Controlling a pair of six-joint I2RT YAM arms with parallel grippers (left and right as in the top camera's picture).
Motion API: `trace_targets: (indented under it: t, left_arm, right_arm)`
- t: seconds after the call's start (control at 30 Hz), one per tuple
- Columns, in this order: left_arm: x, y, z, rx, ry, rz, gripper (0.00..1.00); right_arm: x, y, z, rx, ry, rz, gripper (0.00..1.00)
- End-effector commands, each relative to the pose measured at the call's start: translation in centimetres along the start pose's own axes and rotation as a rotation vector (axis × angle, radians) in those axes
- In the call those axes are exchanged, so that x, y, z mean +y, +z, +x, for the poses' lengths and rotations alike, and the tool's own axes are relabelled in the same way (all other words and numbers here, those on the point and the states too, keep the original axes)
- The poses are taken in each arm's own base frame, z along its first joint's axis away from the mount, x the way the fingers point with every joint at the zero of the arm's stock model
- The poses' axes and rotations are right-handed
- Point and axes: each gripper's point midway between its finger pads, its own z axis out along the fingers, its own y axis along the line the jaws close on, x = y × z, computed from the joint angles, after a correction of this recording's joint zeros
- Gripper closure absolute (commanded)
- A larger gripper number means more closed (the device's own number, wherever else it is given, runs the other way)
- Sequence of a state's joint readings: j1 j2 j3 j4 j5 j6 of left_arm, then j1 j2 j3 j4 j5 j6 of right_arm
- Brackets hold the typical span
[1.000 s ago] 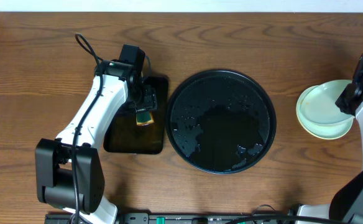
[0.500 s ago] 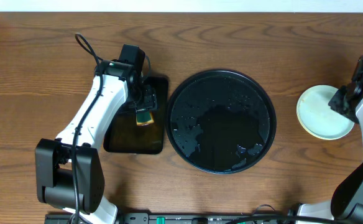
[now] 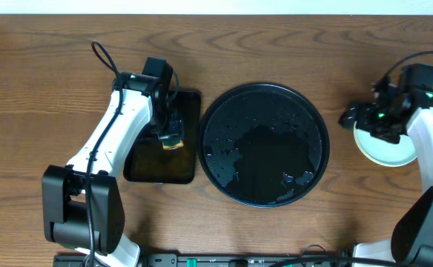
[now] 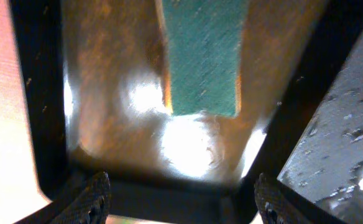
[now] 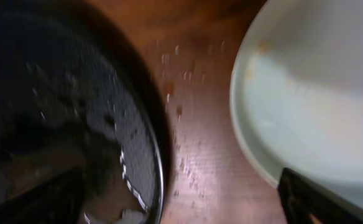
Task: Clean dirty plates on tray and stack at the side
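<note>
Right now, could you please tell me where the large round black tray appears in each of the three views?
Overhead: the round tray sits mid-table, between the rectangular tray and the plate stack.
Left wrist: its wet surface fills the lower right corner, right of the sponge.
Right wrist: it fills the left side, plate stack at right.
Shared landmark: the wooden table.

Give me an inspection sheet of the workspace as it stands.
Surface: wooden table, droplets beside the round tray.
Job's things: round tray wet, no plate on it; plates stacked to its right.
Clutter: rectangular tray holding a sponge.
End effectors: left end effector open over sponge; right end effector open by the plates, empty.
Cables: cable looped near left arm.
Surroundings: pale strip at far edge.
</note>
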State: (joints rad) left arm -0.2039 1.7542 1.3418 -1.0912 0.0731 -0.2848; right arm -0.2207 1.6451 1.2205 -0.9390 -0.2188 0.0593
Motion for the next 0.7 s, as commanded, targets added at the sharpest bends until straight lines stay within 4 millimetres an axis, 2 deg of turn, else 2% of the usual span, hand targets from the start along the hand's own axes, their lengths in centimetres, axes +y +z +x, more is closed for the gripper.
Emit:
trace_targets:
  t: [0.0,0.17,0.3,0.5,0.67]
  left_arm:
    - [1.1,0.0,1.0,0.032,-0.004,-0.052,0.25]
    - [1.2,-0.3,2.2,0.075,0.027,-0.059,0.25]
    - [0.8,-1.4,2.7,0.034,0.054,-0.044,0.25]
    - [0.5,-3.9,3.7,-0.143,0.076,0.022,0.25]
    - [0.8,-5.9,4.7,-0.359,0.076,0.103,0.25]
  right_arm:
    - [-0.4,0.3,1.0,0.041,-0.03,0.083,0.01]
    - [0.8,-0.3,2.5,0.083,-0.047,0.081,0.01]
    - [1.4,-1.2,3.0,0.054,-0.066,0.078,0.01]
    - [1.7,-3.2,3.9,-0.087,-0.078,0.081,0.01]
    - [2.0,-4.9,5.6,-0.241,-0.114,0.063,0.01]
